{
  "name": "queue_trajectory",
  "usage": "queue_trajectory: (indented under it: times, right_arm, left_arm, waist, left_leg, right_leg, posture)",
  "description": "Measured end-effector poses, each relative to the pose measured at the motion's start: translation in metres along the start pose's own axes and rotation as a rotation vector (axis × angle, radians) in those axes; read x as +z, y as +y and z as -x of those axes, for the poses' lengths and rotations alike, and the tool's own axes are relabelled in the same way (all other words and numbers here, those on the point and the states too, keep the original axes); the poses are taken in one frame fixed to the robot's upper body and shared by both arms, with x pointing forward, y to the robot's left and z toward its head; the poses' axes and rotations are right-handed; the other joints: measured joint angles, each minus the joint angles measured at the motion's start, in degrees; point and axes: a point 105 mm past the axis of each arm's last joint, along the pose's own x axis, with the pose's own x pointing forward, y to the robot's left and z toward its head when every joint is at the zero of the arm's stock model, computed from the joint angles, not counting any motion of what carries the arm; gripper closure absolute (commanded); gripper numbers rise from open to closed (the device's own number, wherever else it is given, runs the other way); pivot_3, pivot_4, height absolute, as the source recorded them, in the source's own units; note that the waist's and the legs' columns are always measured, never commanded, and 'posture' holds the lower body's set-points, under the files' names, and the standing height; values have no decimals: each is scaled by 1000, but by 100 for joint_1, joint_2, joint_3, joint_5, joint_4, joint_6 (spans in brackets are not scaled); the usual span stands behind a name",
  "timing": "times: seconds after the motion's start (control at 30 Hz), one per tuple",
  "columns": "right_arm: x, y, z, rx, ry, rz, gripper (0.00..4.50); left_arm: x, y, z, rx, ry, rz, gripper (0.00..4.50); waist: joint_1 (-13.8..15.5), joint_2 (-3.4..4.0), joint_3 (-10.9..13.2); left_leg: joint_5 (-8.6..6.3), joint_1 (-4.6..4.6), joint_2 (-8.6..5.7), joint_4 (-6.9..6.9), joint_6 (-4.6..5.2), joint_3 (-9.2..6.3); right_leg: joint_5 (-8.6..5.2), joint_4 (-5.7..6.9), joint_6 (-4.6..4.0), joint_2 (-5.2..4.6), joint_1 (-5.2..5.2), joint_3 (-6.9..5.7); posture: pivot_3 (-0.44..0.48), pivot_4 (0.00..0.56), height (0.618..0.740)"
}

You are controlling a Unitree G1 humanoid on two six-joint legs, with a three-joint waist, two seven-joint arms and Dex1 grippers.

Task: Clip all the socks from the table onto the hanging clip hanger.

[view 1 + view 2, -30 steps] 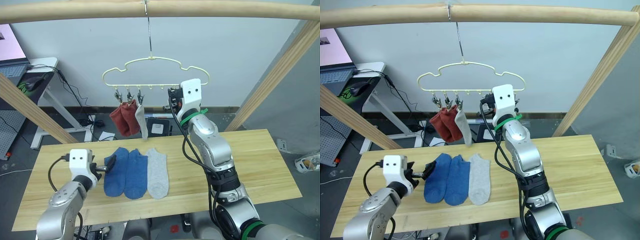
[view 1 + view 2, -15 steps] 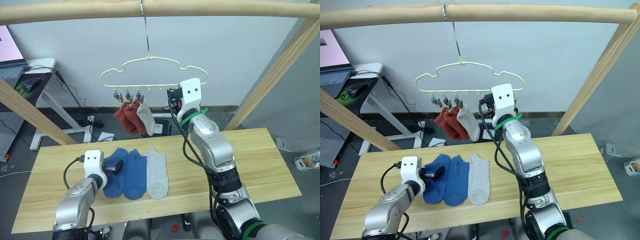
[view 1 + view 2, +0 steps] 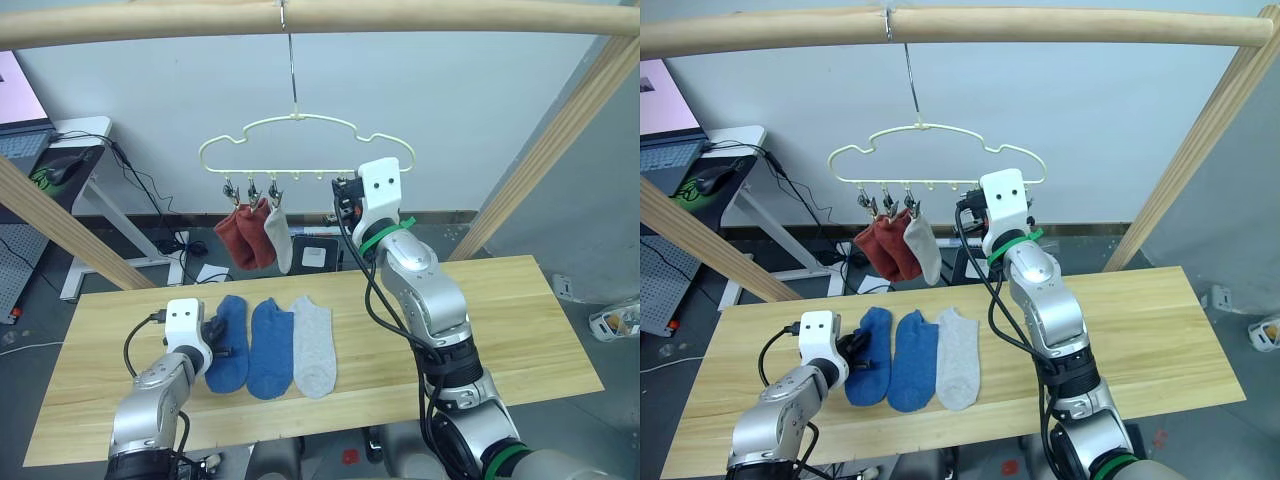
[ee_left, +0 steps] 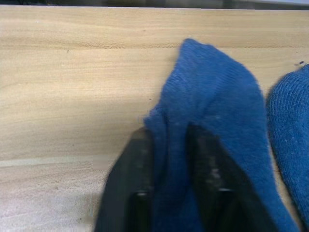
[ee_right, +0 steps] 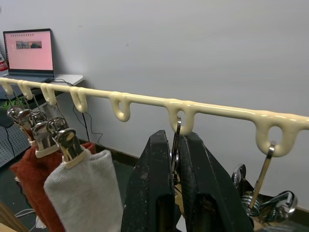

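Nearest to me, the left gripper (image 4: 167, 145) is lying low on the table (image 3: 520, 320), its two black fingers (image 4: 130, 169) closing on a bunched fold of the leftmost blue sock (image 3: 229, 342). I judge it is gathering that edge so the sock can be lifted clear. Beside it a second blue sock (image 3: 270, 347) and one light grey sock (image 3: 315, 346) are lying flat in a row, edges touching, so three are waiting on the wood.

Further back, the right gripper (image 5: 174, 159) is reaching up to the clip hanger (image 3: 300, 140), its fingers nearly together around the thin wire link of one hanging clip (image 5: 175, 145), seemingly steadying it. Beyond, two rust red socks (image 3: 243, 236) and one grey sock (image 3: 276, 234) are dangling from clips: three hung, three to go.
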Motion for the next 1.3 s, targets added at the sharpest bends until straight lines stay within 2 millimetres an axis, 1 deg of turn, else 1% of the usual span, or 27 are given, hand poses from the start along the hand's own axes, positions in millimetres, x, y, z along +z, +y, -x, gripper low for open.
queue_trajectory:
  times: [0.03, 0.07, 0.23, 0.4, 0.5, 0.67, 0.77, 0.87, 1.0, 1.17, 1.3]
  right_arm:
    - [0, 1, 0, 2, 0, 0, 4500]
    - [-1, 1, 1, 2, 1, 0, 4500]
    - [-2, 1, 1, 2, 2, -1, 4500]
    - [-3, 3, 1, 9, 5, 0, 4500]
    - [-3, 4, 2, 13, 7, 1, 4500]
    - [-3, 4, 2, 14, 7, 1, 4500]
    - [-3, 4, 2, 15, 7, 1, 4500]
    - [-3, 4, 2, 17, 7, 2, 4500]
    - [-3, 4, 2, 19, 7, 2, 4500]
    - [-3, 5, 2, 20, 7, 3, 4500]
    - [-3, 6, 1, 24, 7, 3, 4500]
  left_arm:
    - [-1, 1, 2, 3, 0, 2, 4448]
    - [-3, 3, 4, 7, 0, 5, 4492]
    - [-9, 12, 14, 25, -7, 7, 4492]
    - [-12, 4, 23, -43, -21, 10, 4492]
    - [-12, 2, 23, -57, -29, -3, 4492]
    - [-9, 7, 24, -21, -58, -34, 3042]
    - [-4, 8, 24, -8, -93, -49, 2089]
    - [-1, 6, 25, 0, -122, -46, 1209]
    - [8, 2, 30, -3, -180, -49, 34]
    - [18, -1, 28, -8, -214, -60, 12]
    - [21, -6, 18, -19, -190, -73, 12]
  waist:
    - [-1, 0, 0]
    - [-5, 0, 0]
    - [-17, 3, 2]
    - [-11, 4, 6]
    - [-10, 4, 10]
    - [-9, 5, 18]
    - [-7, 7, 20]
    - [-5, 6, 22]
    - [-2, 10, 25]
    - [-2, 16, 31]
    - [-3, 17, 34]
  left_leg:
    - [0, 0, 0, -1, 0, 0]
    - [0, 1, 1, -3, 0, 2]
    - [0, 0, 3, -8, 0, 0]
    - [0, -5, 1, -9, 0, 1]
    - [0, -7, 1, -9, 0, -1]
    - [0, -7, 2, -12, 0, 1]
    - [0, -9, 2, -16, 0, 1]
    - [-1, -14, 3, -18, 1, 0]
    - [-1, -18, 2, -20, 1, -5]
    - [-1, -20, 1, -19, 1, -7]
    - [-1, -20, 0, -19, 1, -5]
  right_leg:
    - [0, -1, 0, 0, 0, 0]
    - [0, -2, 0, 0, -1, 2]
    - [-2, -4, -1, 0, -3, -1]
    - [-2, -14, -1, -2, -3, -1]
    - [-2, -17, -1, -2, -3, -3]
    - [-3, -23, 0, -1, -3, -2]
    - [-3, -30, -1, -2, -4, -2]
    - [-3, -36, 0, -2, -4, -3]
    - [-3, -41, -1, -6, -5, -1]
    - [-3, -41, 0, -5, -5, -7]
    - [-4, -42, 2, -2, -5, -8]
  posture:
    - [-102, 264, 740]
    - [-100, 264, 740]
    - [-95, 263, 740]
    - [-93, 264, 740]
    - [-95, 266, 740]
    - [-96, 270, 740]
    - [-96, 270, 740]
    - [-92, 271, 740]
    - [-87, 270, 740]
    - [-86, 272, 740]
    - [-87, 274, 740]
